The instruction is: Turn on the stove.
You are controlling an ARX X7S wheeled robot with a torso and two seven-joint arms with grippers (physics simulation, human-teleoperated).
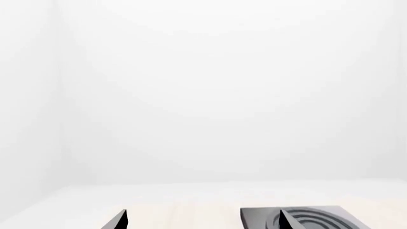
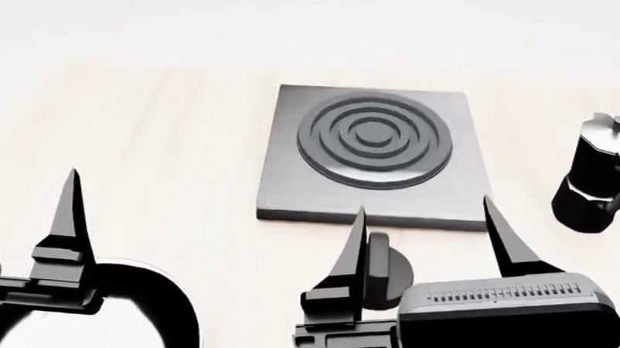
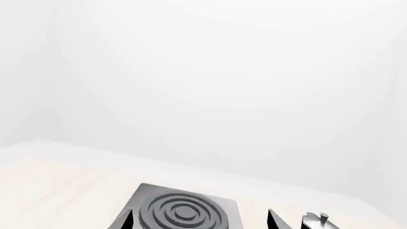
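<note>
The stove (image 2: 372, 157) is a flat grey slab with dark raised rings, lying mid-table in the head view. Its black knob (image 2: 389, 271) sits just in front of the slab's near edge. My right gripper (image 2: 428, 234) is open, and the knob stands between its fingers, close to the finger nearer the view's left, partly hidden by it. In the right wrist view the stove (image 3: 184, 210) shows ahead between the open right gripper's (image 3: 201, 220) fingertips. My left gripper (image 1: 202, 222) is open and holds nothing. One of its fingers (image 2: 70, 212) rises at the head view's left, well clear of the stove (image 1: 305, 217).
A black moka pot (image 2: 599, 180) stands to the right of the stove, also seen in the right wrist view as the moka pot (image 3: 316, 221). A black frying pan (image 2: 176, 312) lies at the near left under my left arm. The table (image 2: 166, 138) is pale wood.
</note>
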